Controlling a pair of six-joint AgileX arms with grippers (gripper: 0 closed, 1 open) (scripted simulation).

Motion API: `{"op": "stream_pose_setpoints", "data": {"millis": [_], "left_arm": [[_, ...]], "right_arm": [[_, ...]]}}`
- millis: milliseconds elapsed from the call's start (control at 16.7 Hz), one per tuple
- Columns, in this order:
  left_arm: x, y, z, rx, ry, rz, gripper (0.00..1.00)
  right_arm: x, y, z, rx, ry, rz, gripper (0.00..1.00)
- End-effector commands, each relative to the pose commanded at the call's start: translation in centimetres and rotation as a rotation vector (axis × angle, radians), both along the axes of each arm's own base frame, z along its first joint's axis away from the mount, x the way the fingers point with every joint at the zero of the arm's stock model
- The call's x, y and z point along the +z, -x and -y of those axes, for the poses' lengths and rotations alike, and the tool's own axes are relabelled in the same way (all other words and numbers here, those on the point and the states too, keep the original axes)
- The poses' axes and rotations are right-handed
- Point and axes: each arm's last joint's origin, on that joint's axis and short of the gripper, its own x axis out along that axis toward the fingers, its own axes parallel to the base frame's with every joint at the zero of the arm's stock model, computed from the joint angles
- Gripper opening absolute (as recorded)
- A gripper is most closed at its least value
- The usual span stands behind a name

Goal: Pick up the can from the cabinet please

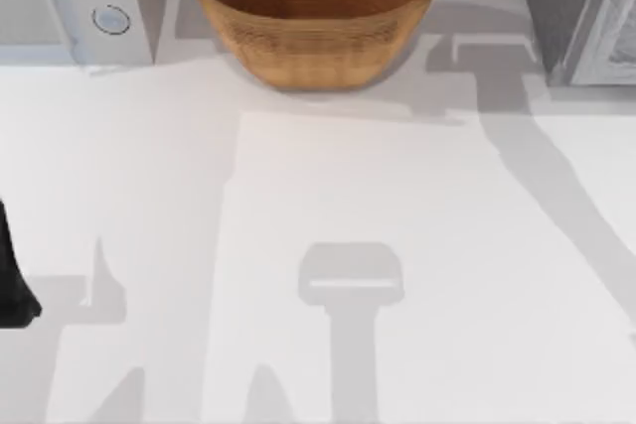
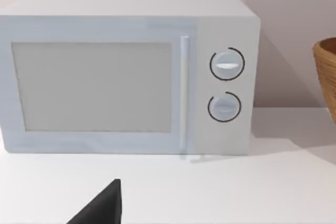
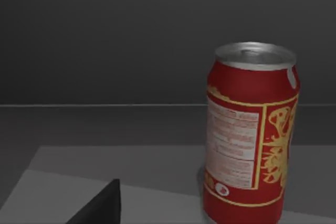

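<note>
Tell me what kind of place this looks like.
Probably a kitchen counter, in a rendered simulation: a white microwave with two dials, a woven basket at the back of the white table, and a red can standing upright inside a grey cabinet.

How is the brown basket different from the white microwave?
The round woven brown basket is open at the top, while the boxy white microwave has its door closed. The basket's wall is ribbed and curved; the microwave's faces are smooth and flat. The microwave carries two round dials; the basket has none. Both stand upright at the back of the white table, the microwave on the left, the basket nearer the middle.
</note>
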Motion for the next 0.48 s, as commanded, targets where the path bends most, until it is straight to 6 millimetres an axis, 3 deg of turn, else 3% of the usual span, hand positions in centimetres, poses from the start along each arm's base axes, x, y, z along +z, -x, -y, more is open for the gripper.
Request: {"op": "stream_pose_setpoints", "data": {"millis": [300, 480], "left_arm": [[0.0, 0.0, 0.0, 0.000, 0.000, 0.000, 1.00], [0.0, 0.0, 0.0, 0.000, 0.000, 0.000, 1.00]], "right_arm": [[0.1, 0.0, 0.1, -0.001, -0.001, 0.002, 1.00], [0.2, -1.8, -0.1, 0.000, 0.000, 0.000, 1.00]]}}
